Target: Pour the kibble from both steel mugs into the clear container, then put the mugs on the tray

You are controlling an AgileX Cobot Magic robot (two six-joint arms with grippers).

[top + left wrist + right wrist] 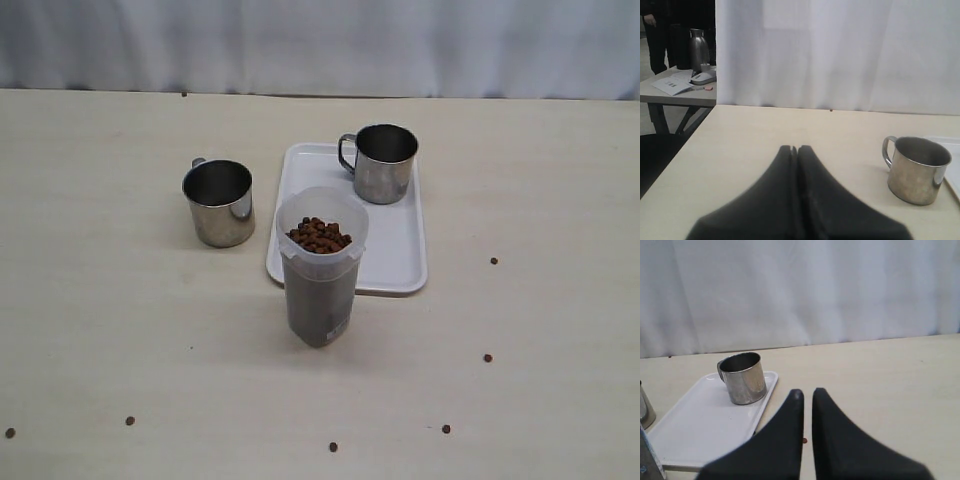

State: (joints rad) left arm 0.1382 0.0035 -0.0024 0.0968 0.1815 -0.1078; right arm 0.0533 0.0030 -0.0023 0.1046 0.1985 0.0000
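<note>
The clear container (320, 270), full of kibble (319, 236), stands at the near left corner of the tray (400, 250). The right mug (385, 163) sits upright at the tray's far edge. The left mug (916, 170) stands upright on the surface (100, 300), just beside the tray's left edge. The left end effector (794, 148), closed and empty, is the nearer one; the mug lies ahead of it, toward the tray. The right end effector (807, 392) is also closed and empty.

A lab or test room rather than a home: a bare pale table (100, 300) stands before a white curtain (320, 40) hung as a plain backdrop. Past the curtain's edge, a second table (670, 96) carries papers (671, 85), a steel jug (698, 47) and a small grey device (703, 76), with a figure in dark clothes (655, 30) standing beside it.
</note>
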